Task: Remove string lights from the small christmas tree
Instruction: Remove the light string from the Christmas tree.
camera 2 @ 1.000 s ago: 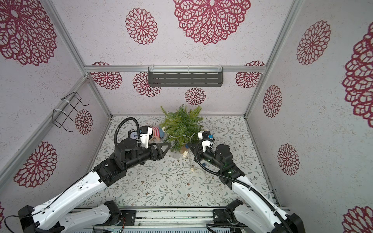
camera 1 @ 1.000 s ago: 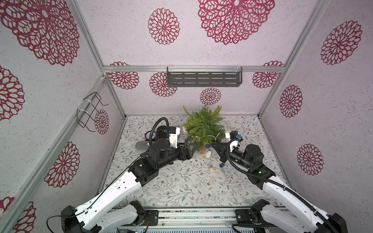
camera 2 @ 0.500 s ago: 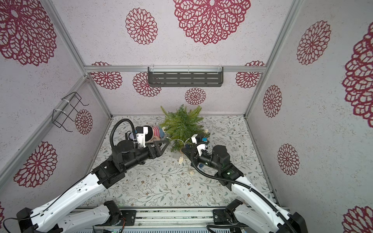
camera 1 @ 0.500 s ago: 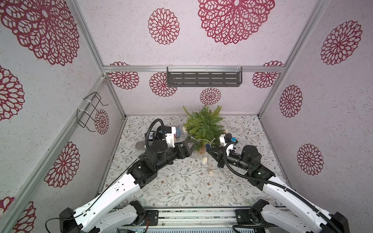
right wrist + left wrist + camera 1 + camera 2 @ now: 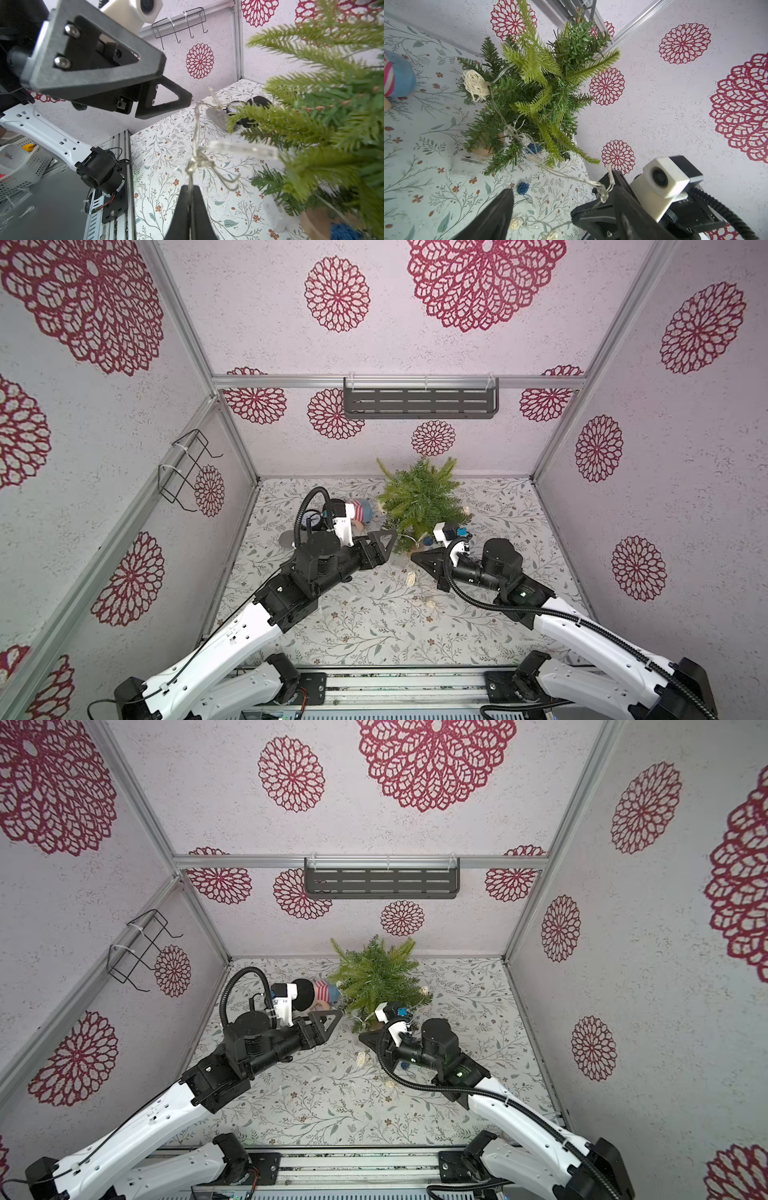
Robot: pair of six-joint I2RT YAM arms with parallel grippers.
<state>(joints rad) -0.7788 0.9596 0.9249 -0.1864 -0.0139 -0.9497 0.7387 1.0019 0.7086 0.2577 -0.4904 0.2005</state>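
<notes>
The small christmas tree [image 5: 419,497] [image 5: 376,979] stands at the back of the floor on a tan base [image 5: 315,222]. The string lights' pale wire [image 5: 571,176] runs from its branches to my right gripper [image 5: 190,188], which is shut on it just in front of the tree [image 5: 414,556]. A cream ball [image 5: 475,85] and a blue ball [image 5: 533,148] hang in the branches. Other balls [image 5: 411,578] and the clear box [image 5: 467,166] lie on the floor. My left gripper [image 5: 392,536] [image 5: 177,80] is open and holds nothing, left of the tree.
A doll [image 5: 361,510] lies left of the tree, behind the left arm. A grey and black object [image 5: 216,116] lies near it. On the left wall hangs a wire rack [image 5: 183,472], and a dark shelf [image 5: 419,398] on the back wall. Enclosure walls stand close around.
My right gripper has drawn back from the tree toward the front left, pulling the wire with it. The left gripper has shifted slightly left, still open.
</notes>
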